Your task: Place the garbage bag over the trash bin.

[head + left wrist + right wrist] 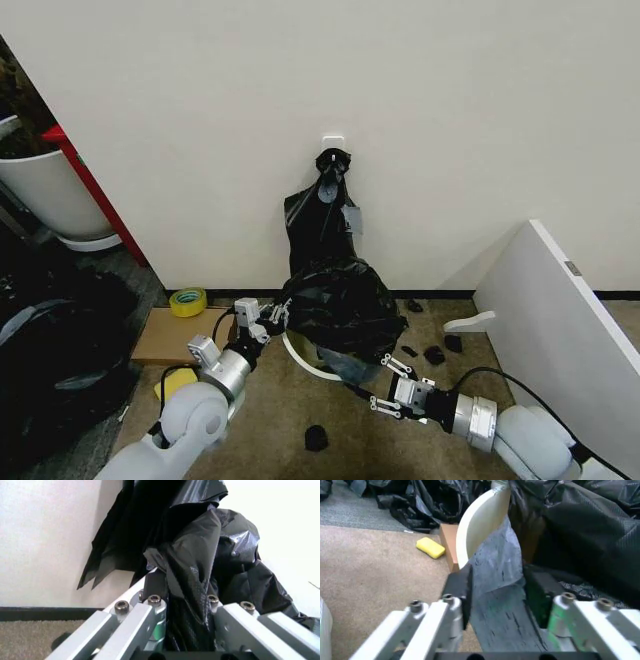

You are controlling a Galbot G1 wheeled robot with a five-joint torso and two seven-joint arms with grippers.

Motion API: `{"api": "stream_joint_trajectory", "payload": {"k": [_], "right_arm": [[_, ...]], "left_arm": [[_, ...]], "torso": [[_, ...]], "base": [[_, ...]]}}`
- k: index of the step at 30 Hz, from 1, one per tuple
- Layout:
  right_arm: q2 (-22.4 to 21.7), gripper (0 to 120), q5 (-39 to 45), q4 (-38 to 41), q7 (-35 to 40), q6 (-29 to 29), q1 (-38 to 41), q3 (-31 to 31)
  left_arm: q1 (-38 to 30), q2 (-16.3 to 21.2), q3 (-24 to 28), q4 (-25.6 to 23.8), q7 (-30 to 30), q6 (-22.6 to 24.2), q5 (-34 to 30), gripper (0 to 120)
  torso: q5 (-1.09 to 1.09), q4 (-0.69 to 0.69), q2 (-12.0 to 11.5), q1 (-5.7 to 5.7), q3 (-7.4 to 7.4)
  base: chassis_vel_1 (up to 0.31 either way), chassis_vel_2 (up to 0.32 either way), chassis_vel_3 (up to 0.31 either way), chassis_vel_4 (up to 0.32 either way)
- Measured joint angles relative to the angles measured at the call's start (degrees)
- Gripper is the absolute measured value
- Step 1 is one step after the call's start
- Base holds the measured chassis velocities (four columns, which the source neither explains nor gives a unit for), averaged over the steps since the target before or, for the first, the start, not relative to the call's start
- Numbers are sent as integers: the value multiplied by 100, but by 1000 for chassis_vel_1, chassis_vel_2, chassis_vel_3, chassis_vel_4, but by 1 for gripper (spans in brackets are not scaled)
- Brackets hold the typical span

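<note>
The trash bin [300, 358] stands against the wall, and only a curve of its cream-white rim [481, 521] is visible. The glossy black garbage bag [342, 305] is draped over its top and hangs down its sides. My left gripper [266, 322] is at the bin's left side, shut on a bunched fold of the garbage bag [200, 555] that runs between its fingers [150, 605]. At the bin's front right, low down, my right gripper [396, 386] is closing on a stretched sheet of the bag's edge [495, 573].
A knotted bunch of black plastic [325, 205] with a grey tag hangs from a wall hook above the bin. To the left are a white planter [50, 190], a dark heap of bags [50, 345], a tape roll [187, 300], a cardboard box [168, 336] and a yellow sponge [430, 547]. A white board [560, 310] leans at the right. Black scraps [316, 437] lie on the carpet.
</note>
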Motion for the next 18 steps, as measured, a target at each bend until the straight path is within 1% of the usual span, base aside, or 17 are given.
{"api": "stream_joint_trajectory", "payload": {"k": [1, 2, 4, 5, 7, 8, 9, 15, 17, 18], "right_arm": [[1, 29, 0, -2, 0, 3, 1, 1], [2, 24, 1, -6, 0, 15, 4, 7], [3, 21, 2, -8, 0, 19, 4, 8], [6, 14, 2, -15, -9, 32, 4, 16], [8, 8, 3, -20, -25, 43, 4, 20], [12, 2, 4, -27, -55, 62, 3, 22], [13, 0, 4, -30, -71, 72, 2, 22], [32, 0, 139, -83, -511, 239, 8, 27], [39, 0, 244, -93, -611, 267, 11, 17], [47, 0, 446, -108, -760, 303, 19, -16]], "left_arm": [[0, 0, 0, 0, 0, 0, 0, 5], [0, 1, 0, 0, 0, 0, 0, 5], [0, 1, 0, 0, 0, 0, 0, 5], [0, 3, 0, -6, 0, 0, 0, 5], [0, 4, 0, -9, 0, 0, 0, 5], [-1, 5, 1, -11, -1, 0, -2, 5], [-2, 5, 1, -12, -1, 0, -2, 5], [-2, 1, -5, -27, -9, 0, -18, 5], [-2, 0, -13, -37, -16, 0, -35, 5], [-1, -3, -20, -47, -29, 0, -60, 5]], "torso": [[0, 0, 0, 0, 0], [0, 0, 0, 0, 0], [0, 0, 0, 0, 0], [0, 0, 0, 0, 0], [0, 0, 0, 0, 0], [0, 0, 0, 0, 0], [0, 0, 0, 0, 0], [0, 0, 0, 0, 0], [0, 0, 0, 0, 0], [0, 0, 0, 0, 0]], "base": [[0, 0, 0, 0], [0, 0, 0, 0], [0, 0, 0, 0], [0, 0, 0, 0], [0, 0, 0, 0], [0, 0, 0, 0], [0, 0, 0, 0], [0, 0, 0, 0], [0, 0, 0, 0], [0, 0, 0, 0]]}}
